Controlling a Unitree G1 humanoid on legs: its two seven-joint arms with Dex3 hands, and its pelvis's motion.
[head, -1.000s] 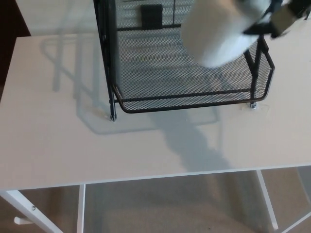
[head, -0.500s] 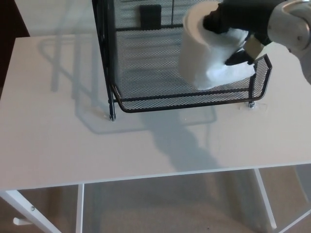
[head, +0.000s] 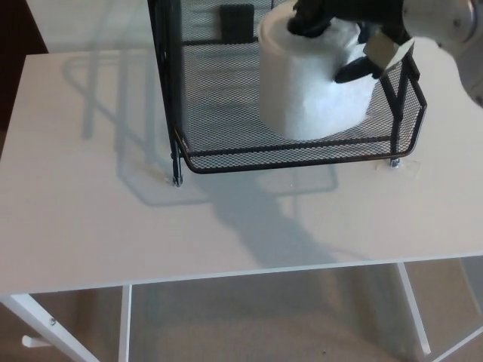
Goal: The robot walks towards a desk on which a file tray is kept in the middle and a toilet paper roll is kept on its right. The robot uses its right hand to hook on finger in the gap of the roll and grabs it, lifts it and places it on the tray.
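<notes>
The left robot hand does not show. At the left of the frame the tabletop is white, smooth and matt, crossed by grey shadows. In the upper middle stands the tray, black wire mesh on a thin black frame, with a low front rim and rounded corners. Over its right half, inside the rim's outline, is the roll, a soft white cylinder, tilted, its lower edge close to the front rim. Whether it touches the mesh floor cannot be told. At the upper right the right robot hand is closed on the roll, with 1 black finger dipped into the core and another pressed against the side. The step in hand looks like the set-down. To do it well, lower the roll until the mesh takes its weight. Then draw the hooked finger straight out, since soft paper could snag and tip the light roll.
</notes>
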